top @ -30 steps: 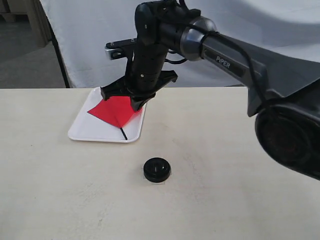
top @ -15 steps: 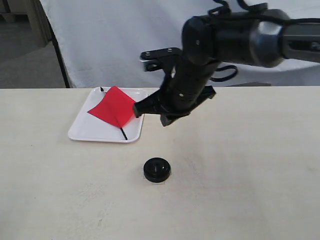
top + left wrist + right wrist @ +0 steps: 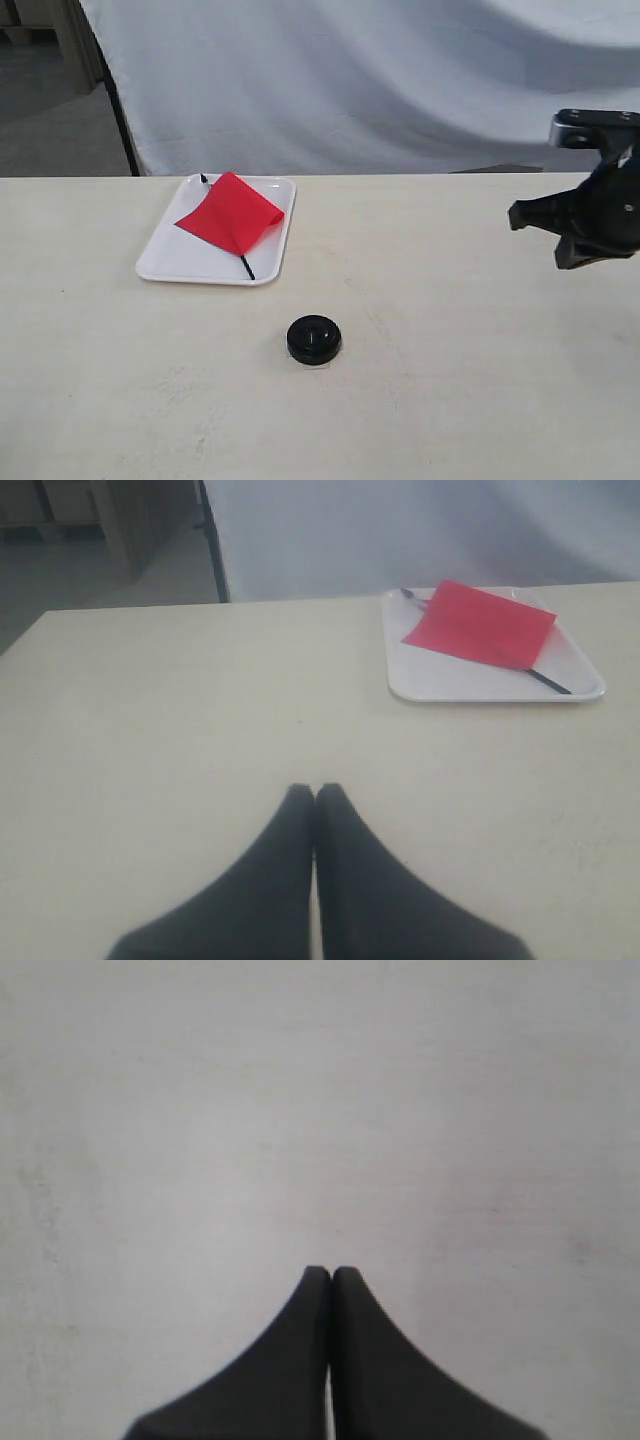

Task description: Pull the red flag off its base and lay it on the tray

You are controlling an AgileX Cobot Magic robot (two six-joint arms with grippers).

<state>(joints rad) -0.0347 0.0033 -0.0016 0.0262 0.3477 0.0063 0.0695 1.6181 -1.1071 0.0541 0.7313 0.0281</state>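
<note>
Now, red flag (image 3: 232,213) on tray (image 3: 165,262), far from closed right gripper (image 3: 331,1272), probably raised, left gripper (image 3: 315,790) closed.

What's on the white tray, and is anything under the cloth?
The red flag lies on the tray, its black stick showing at both ends. The cloth hides the stick's middle and the tray floor beneath it.

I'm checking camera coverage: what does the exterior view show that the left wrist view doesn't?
Only the exterior view shows the base, with no flag in it, and the right arm at the right edge. Only the left wrist view shows the left gripper, shut on nothing. Both show the red flag lying on the tray.
</note>
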